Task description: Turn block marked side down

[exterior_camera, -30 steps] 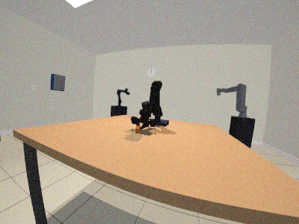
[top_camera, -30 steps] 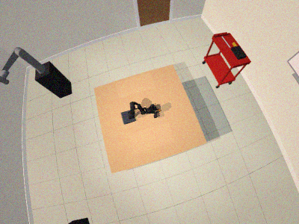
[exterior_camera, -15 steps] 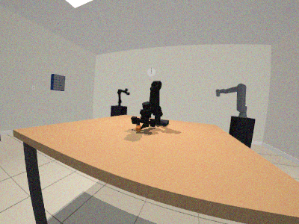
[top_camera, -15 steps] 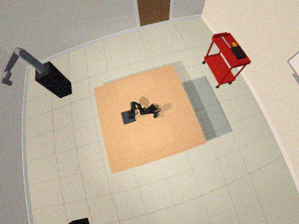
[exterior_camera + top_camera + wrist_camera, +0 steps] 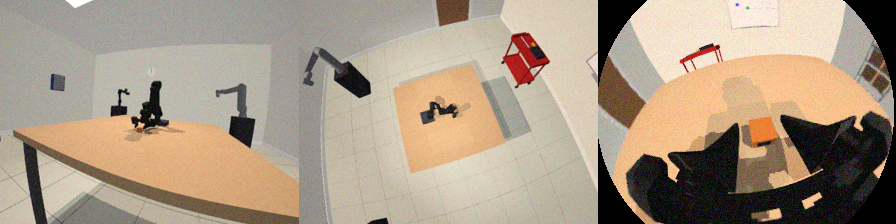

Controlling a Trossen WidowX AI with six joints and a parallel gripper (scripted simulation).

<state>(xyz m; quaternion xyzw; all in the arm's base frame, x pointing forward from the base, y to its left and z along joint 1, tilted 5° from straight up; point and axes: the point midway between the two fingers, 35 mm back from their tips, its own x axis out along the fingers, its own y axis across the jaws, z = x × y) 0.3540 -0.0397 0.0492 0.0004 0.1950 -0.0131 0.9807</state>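
Note:
The orange block [image 5: 457, 110] [image 5: 139, 129] [image 5: 762, 130] is small and sits low at the table [image 5: 448, 149] [image 5: 187, 160] [image 5: 653, 115], between and slightly beyond the fingertips. In the wrist view a plain orange face shows on top, and the dark mark shows as a narrow, foreshortened patch on the lower side nearest the wrist camera. My gripper [image 5: 140, 127] [image 5: 759, 121] is open, with a visible gap between each finger and the block in the wrist view. The block's underside is hidden, and whether it lies fully flat is hard to tell.
The arm's dark base [image 5: 427, 117] stands on the table behind the gripper. The arm's shadows fall around the block. Off the table are a red cart [image 5: 519, 67] [image 5: 700, 54] and a grey arm on a black pedestal [image 5: 353, 80] [image 5: 242, 131].

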